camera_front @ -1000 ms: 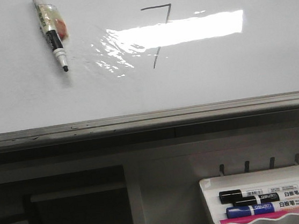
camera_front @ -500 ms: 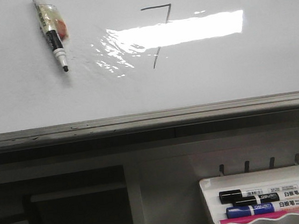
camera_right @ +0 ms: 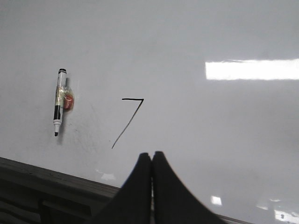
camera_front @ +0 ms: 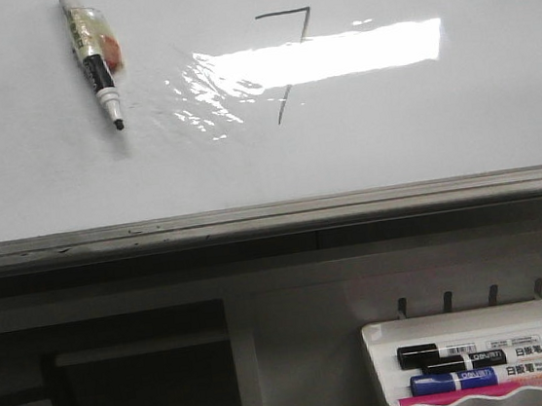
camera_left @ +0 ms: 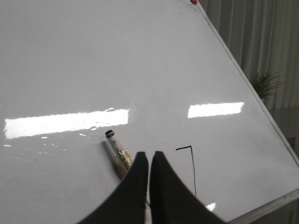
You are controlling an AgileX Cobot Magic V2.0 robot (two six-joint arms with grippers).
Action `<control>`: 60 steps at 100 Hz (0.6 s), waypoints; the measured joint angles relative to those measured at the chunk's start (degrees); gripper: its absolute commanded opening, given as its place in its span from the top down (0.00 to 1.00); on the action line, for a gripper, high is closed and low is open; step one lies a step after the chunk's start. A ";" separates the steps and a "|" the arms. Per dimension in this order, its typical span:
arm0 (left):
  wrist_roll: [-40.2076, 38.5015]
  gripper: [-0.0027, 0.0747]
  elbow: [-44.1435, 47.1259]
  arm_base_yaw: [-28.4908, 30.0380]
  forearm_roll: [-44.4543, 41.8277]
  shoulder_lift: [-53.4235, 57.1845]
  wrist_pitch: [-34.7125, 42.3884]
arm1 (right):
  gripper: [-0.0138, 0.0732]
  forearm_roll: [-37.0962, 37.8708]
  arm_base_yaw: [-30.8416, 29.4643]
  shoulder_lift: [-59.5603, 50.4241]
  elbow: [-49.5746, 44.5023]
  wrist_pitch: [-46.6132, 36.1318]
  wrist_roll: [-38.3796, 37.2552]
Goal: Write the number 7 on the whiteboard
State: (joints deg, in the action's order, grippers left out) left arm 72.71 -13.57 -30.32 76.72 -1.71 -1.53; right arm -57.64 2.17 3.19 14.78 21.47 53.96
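On the front view, start at the left of the whiteboard [camera_front: 33, 181]. A black-and-white marker [camera_front: 96, 71] lies against the glossy surface there, uncapped, its dark tip pointing toward 6 o'clock. Clear tape and a small red-orange piece are wrapped around its upper barrel. Its top end runs out of the frame.

Move right. The number 7 [camera_front: 290, 59] is drawn on the board at about 3 o'clock from the marker, well apart from it. You see a short horizontal top stroke and a long slanted downstroke. A bright ceiling-light reflection crosses the middle of the downstroke and hides that part.

The grey edge rail [camera_front: 272, 215] runs along the board's lower border. At 5 o'clock from the digit, near the frame's lower right, a white marker tray [camera_front: 387, 361] holds two black-capped markers, one blue-capped marker and a pink strip.

In the left wrist view, the left gripper [camera_left: 149, 155] has its two dark fingers almost together, with only a thin slit between them and nothing visibly held. The taped marker lies just beyond the fingertips; contact cannot be confirmed.

In the right wrist view, the right gripper [camera_right: 151, 154] has its fingers pressed together, holding nothing, clear of the board.
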 measured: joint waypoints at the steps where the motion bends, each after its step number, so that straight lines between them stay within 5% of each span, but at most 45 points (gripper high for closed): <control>1: 0.10 0.99 0.00 0.00 -0.28 0.00 0.00 | 0.91 0.00 0.00 0.00 0.00 0.00 0.00; 14: -4.15 0.99 0.04 0.23 -10.00 0.00 0.00 | 0.91 0.00 0.00 0.00 0.00 0.00 0.00; 38: -43.94 0.99 2.60 7.92 -50.82 -5.10 0.70 | 0.91 -0.02 0.00 0.00 0.00 0.00 0.00; 60: -59.14 0.99 7.36 17.31 -68.98 -4.59 1.53 | 0.91 -0.12 0.00 0.00 0.00 0.00 0.00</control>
State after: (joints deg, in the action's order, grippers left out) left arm 13.57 -6.21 -13.00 7.73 -6.30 0.00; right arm -57.76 2.17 3.19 14.78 21.47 53.96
